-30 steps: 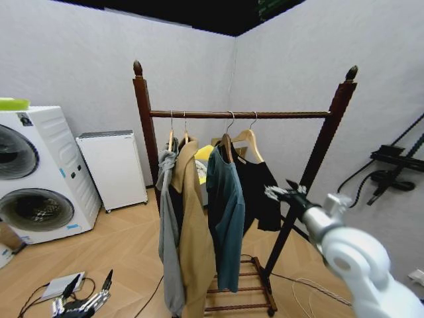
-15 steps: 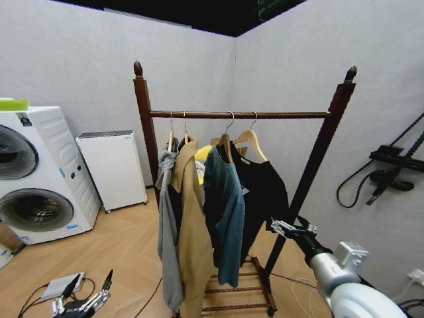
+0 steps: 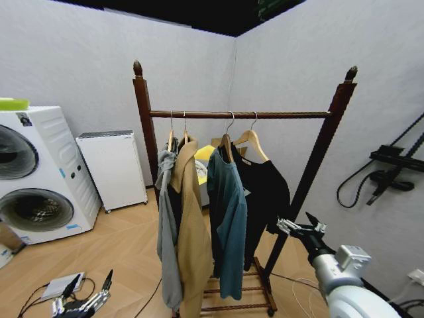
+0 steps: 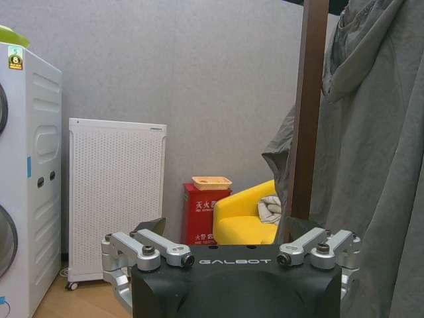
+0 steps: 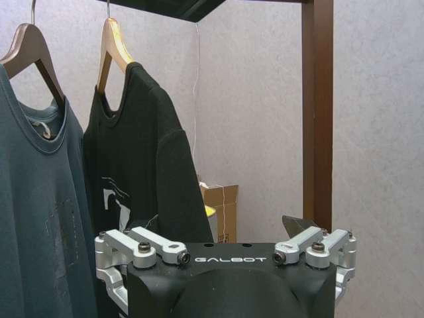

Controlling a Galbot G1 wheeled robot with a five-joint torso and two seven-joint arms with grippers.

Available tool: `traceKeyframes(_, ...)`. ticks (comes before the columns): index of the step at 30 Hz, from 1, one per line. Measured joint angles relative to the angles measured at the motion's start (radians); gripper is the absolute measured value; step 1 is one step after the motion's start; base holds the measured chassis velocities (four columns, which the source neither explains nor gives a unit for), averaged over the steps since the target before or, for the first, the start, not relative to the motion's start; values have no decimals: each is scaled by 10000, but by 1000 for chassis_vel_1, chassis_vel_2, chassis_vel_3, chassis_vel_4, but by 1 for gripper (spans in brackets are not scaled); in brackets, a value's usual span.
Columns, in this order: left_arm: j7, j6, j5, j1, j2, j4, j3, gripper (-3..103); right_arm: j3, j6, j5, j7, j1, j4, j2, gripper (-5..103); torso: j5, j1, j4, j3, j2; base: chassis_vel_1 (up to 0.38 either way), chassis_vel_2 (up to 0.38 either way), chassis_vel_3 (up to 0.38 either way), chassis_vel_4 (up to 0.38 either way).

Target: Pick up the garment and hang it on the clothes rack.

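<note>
From where I sit the hanging looks done: the garment (image 3: 264, 189) hangs by its wooden hanger (image 3: 250, 140) from the rail of the clothes rack (image 3: 238, 114), outermost toward the rack's right-hand post, just beside the teal shirt (image 3: 227, 218). Grey hoodie (image 3: 168, 232) and tan coat (image 3: 193, 232) sit nearer the rack's left-hand post. Right gripper (image 3: 301, 228) is low beside the right-hand post, just clear of the garment's sleeve, fingers spread wide and carrying nothing. Left gripper (image 3: 85, 301) is parked level with the hanging clothes, well away from the rack on the washing machine's (image 3: 40, 172) side, fingers likewise splayed and empty. My judgement: only retreat of the right arm remains.
</note>
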Motion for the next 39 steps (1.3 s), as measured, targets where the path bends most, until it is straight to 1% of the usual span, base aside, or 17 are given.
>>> traceKeyframes(14,0,1,0,0,0,0,0,100,-228,103,-57,204,-33,-12,22,100,0,0,0,0,0,-28,-23,-26,-36)
traceKeyframes(24,0,0,0,0,0,0,0,100,-242,266,-176,206,-169,104,191,100,-1,0,-1,0,0,-96,-91,-103,-95)
traceKeyframes(39,0,1,0,0,0,0,0,100,-202,317,-186,204,-231,114,198,100,0,0,-1,0,0,-128,-123,-126,-130)
